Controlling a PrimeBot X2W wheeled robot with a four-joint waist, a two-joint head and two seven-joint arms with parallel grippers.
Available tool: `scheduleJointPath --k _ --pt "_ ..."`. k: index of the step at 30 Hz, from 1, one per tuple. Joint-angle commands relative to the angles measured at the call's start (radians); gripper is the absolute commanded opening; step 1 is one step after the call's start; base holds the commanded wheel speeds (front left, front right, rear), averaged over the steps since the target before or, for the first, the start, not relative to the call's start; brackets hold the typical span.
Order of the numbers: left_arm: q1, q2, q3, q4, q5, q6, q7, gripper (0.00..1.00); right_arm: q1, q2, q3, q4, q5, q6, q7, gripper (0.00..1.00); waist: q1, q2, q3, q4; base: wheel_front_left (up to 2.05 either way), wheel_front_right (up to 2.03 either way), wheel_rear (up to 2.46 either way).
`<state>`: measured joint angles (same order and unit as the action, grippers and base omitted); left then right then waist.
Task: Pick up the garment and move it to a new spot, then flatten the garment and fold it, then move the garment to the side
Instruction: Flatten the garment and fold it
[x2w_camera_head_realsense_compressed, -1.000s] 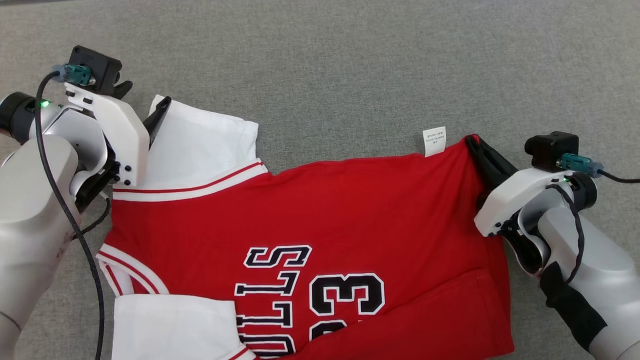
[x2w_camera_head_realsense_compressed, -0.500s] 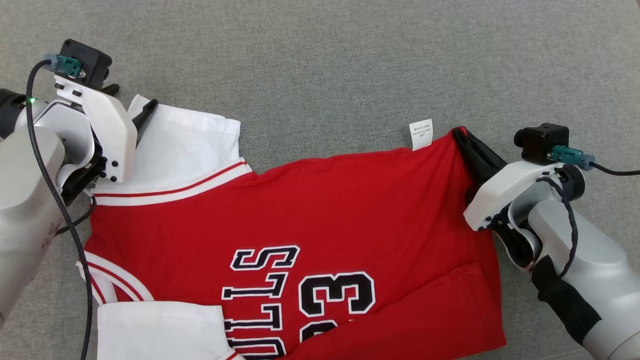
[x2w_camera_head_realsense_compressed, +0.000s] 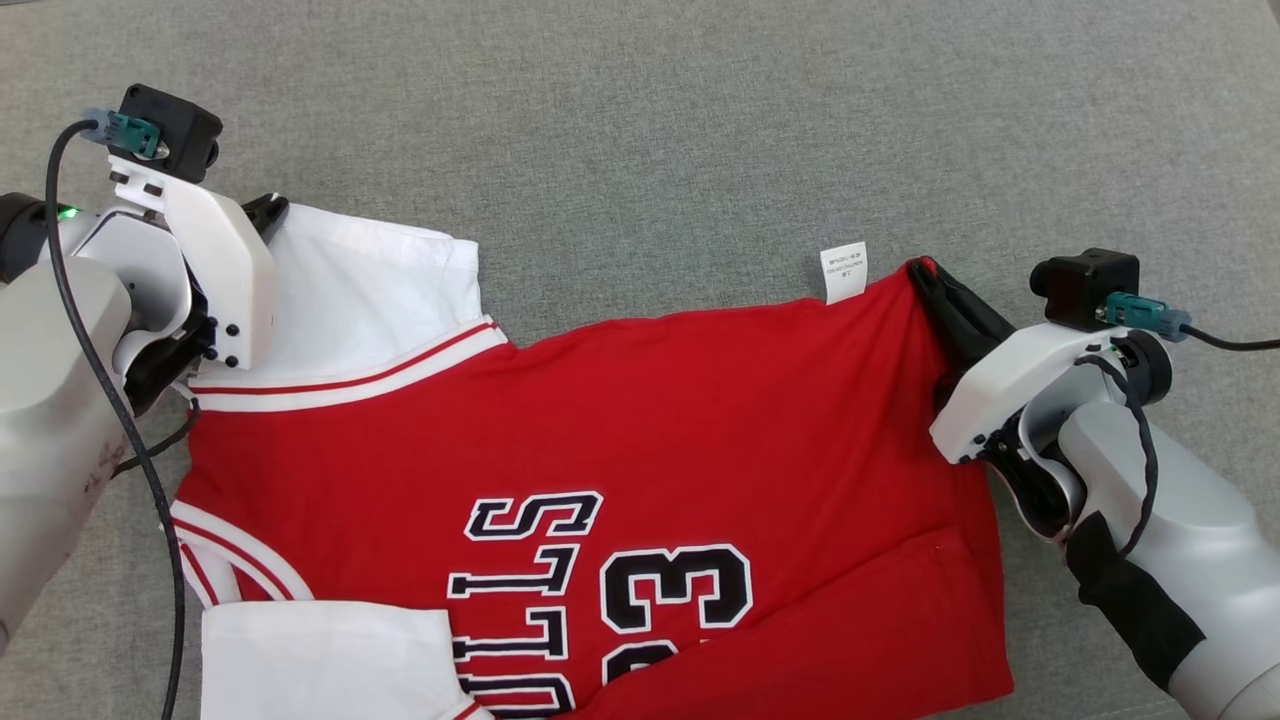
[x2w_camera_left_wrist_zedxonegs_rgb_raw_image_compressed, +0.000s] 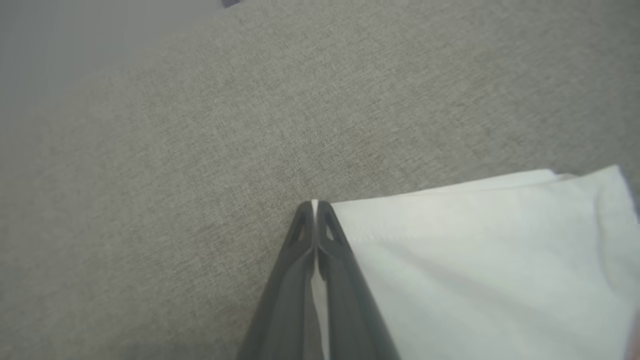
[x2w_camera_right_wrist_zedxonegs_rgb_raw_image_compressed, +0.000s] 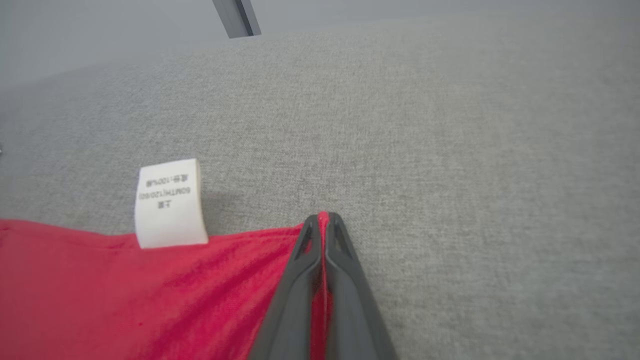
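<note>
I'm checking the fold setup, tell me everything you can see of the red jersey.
The red jersey lies spread print-up on the grey fabric surface, a soft-looking knit. It has white sleeves, red-and-white striped trim and black, white-outlined lettering with a 23. A white care label sticks out past its far edge. The left tool is shut on the far sleeve at its corner, the right tool on a red corner.

the head view looks almost straight down from well above on the garment (x2w_camera_head_realsense_compressed: 640, 420) and grey surface (x2w_camera_head_realsense_compressed: 640, 110). each wrist view sits low and close, facing along the left gripper (x2w_camera_left_wrist_zedxonegs_rgb_raw_image_compressed: 315, 205) or right gripper (x2w_camera_right_wrist_zedxonegs_rgb_raw_image_compressed: 323, 216) at one garment corner; the head view shares both corners and the label (x2w_camera_right_wrist_zedxonegs_rgb_raw_image_compressed: 170, 202).
</note>
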<state>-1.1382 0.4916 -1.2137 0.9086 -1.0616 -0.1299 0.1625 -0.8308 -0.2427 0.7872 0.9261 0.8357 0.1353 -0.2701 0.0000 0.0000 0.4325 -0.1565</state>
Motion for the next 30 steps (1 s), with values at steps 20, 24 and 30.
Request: scheduleJointPath --k 20,24,30 --pt "0.059 0.023 -0.048 -0.122 -0.092 -0.001 -0.235 0.00 0.151 -0.083 -0.140 -0.096 -0.125 -0.005 0.006 0.00 0.0000 0.0000 -0.132 0.099 0.00 0.00 0.00" --pt "0.091 0.042 -0.051 -0.177 -0.113 -0.001 -0.285 0.00 0.201 -0.100 -0.171 -0.117 -0.152 -0.005 0.006 0.00 0.0000 0.0000 -0.168 0.125 0.00 0.00 0.00" --pt "0.139 0.077 -0.057 -0.250 -0.122 -0.001 -0.332 0.00 0.265 -0.118 -0.201 -0.126 -0.176 -0.005 0.006 0.00 0.0000 0.0000 -0.218 0.159 0.00 0.00 0.00"
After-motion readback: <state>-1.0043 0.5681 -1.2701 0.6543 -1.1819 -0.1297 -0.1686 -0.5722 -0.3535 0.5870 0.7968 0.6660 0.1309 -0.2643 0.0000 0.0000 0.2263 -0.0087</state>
